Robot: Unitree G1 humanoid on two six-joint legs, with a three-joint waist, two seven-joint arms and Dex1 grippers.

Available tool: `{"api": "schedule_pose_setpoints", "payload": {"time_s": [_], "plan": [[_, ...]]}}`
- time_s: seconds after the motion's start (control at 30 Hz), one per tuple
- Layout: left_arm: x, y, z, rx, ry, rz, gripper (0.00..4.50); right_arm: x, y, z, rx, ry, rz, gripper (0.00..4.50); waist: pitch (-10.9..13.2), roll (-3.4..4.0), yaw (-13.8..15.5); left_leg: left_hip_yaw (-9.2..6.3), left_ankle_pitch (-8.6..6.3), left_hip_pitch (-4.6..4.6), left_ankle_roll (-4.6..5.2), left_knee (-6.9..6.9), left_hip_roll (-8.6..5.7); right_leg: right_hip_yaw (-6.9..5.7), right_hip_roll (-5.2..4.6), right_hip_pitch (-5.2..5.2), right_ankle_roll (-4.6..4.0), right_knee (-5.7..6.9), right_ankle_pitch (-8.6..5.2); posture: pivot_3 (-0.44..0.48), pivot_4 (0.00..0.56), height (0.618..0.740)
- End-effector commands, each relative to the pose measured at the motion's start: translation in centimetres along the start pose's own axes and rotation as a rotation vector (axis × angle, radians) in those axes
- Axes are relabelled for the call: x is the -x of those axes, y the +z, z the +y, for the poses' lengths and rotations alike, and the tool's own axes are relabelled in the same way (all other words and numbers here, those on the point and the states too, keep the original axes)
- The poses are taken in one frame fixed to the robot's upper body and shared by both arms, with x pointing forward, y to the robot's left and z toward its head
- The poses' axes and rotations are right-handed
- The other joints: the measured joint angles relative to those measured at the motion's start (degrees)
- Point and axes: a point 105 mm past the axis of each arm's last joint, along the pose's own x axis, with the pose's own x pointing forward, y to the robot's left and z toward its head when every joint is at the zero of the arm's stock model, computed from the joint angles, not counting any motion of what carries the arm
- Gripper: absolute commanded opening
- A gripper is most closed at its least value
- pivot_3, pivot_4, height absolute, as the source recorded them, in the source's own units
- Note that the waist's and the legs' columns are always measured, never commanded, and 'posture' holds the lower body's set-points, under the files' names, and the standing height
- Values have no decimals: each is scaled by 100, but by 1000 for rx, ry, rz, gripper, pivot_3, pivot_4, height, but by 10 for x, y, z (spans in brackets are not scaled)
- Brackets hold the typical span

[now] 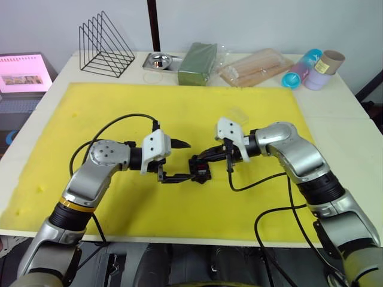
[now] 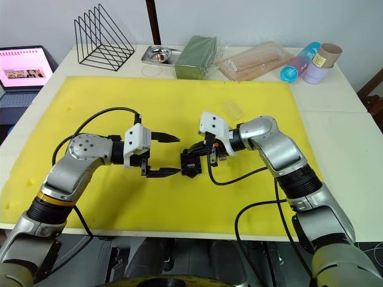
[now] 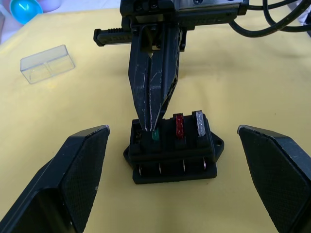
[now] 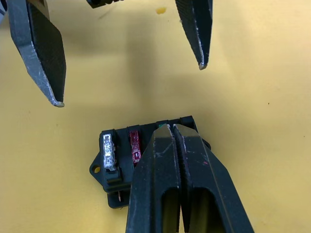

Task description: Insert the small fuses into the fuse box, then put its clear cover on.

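The black fuse box (image 3: 172, 155) lies on the yellow mat (image 1: 119, 107) between my two grippers. A red fuse (image 3: 179, 125) and a grey fuse (image 3: 199, 124) stand in its slots, with a green fuse (image 3: 155, 135) in the slot beside them. My right gripper (image 3: 151, 127) is shut, and its tips rest on top of the green fuse. My left gripper (image 1: 182, 160) is open, a finger on each side of the box and touching nothing. The clear cover (image 1: 238, 113) lies on the mat behind the right gripper.
Along the table's back edge stand a wire rack (image 1: 105, 45), a metal tray (image 1: 158, 61), a green packet (image 1: 197, 61), a bag of sticks (image 1: 254, 67) and coloured cups (image 1: 311, 67). A laptop (image 1: 21, 75) sits at the far left. Black cables loop over the mat near both arms.
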Motion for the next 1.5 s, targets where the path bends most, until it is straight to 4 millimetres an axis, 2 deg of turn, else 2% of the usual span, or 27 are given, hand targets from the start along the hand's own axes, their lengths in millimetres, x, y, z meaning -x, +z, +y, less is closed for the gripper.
{"api": "schedule_pose_setpoints", "payload": {"time_s": [0.03, 0.3, 0.57, 0.7, 0.9, 1.03, 1.23, 1.4, 1.5], "plan": [[1, 12, 3, -44, 8, -29, 4500, -7, -33, 7, -52, 22, 111, 32, -1, -1, 1, 0, 0, 2, 0, 0, 0, 0, 0, 2, 0, 0, 0, 0, 150, 740], [1, 12, 3, -46, 6, -29, 4500, -10, -54, 13, -48, 37, 207, 32, -5, -1, 3, 1, -1, 81, 0, -18, 0, -1, -1, 85, -2, -25, -2, 0, 150, 740], [1, 13, 3, -49, 4, -30, 4500, -10, -67, 13, -52, 29, 287, 32, -42, -2, 6, -1, -1, 84, 0, -18, 0, -1, -2, 87, -2, -24, -2, 0, 150, 740], [1, 13, 2, -51, 3, -31, 4500, -11, -57, 14, -33, 37, 245, 32, -67, -4, 6, -1, -1, 84, 0, -18, 0, -1, -2, 87, -2, -24, -2, 0, 150, 740], [1, 14, 3, -53, 1, -32, 4500, -7, -20, 1, 0, -26, 86, 32, -67, -3, -4, 1, -1, 83, 0, -18, 1, 1, -2, 83, -2, -24, -2, 0, 150, 740], [3, 15, 5, -55, 5, -33, 4500, 6, 8, -6, -29, -55, -27, 32, -62, -1, -1, 1, -1, 81, 0, -21, 1, 1, -1, 80, -2, -24, -2, 0, 150, 740], [10, 17, 12, -55, 28, -28, 4500, 35, 29, -7, -19, -96, -83, 32, -54, 3, 4, 2, -1, 68, 0, -25, 1, 3, -3, 63, -2, -24, -2, 0, 150, 740], [25, 16, 16, -35, 41, -1, 4500, 65, 27, -2, 17, -162, -59, 32, -49, 4, -3, 3, -1, 67, 0, -33, 1, 4, -2, 59, -2, -26, -2, 0, 150, 740], [38, 10, 15, 20, 38, 49, 4500, 85, 13, 4, 21, -200, 9, 32, -46, -1, 7, 4, -1, 67, 0, -38, 2, 4, -3, 57, -3, -29, -3, 0, 150, 740]]}}
